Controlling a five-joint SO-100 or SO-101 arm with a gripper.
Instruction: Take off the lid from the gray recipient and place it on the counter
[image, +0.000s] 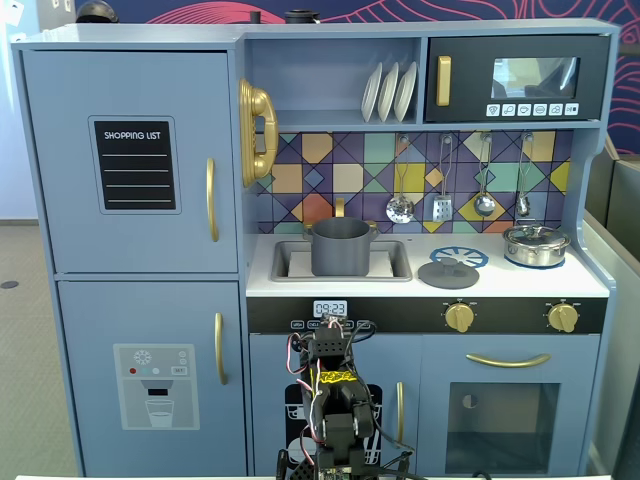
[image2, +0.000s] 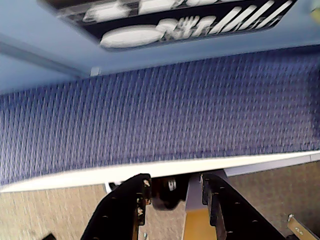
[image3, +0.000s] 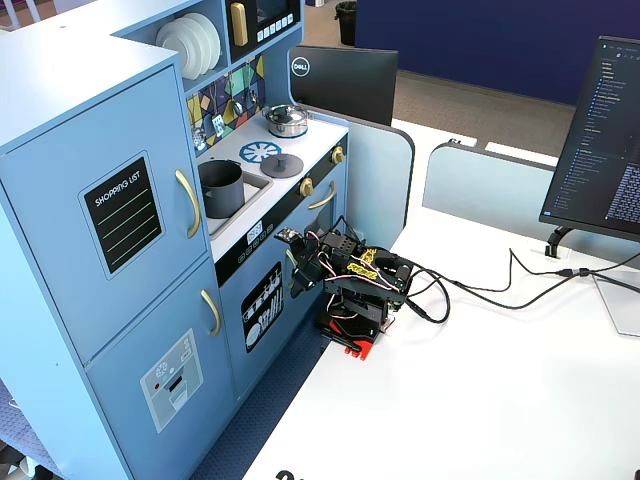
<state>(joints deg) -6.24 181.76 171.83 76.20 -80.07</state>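
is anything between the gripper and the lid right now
Nothing sits in the open space above the counter. The lid already lies there, right of the gray pot, off it. The gripper is folded low in front of the kitchen, below the counter edge, so it would have to rise over that edge.

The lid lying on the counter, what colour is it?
Matte dark gray lid, clearest in a fixed view.

Gray recipient (image: 340, 247) in sink; lid (image: 447, 273) right of it, on counter (image: 590, 281).
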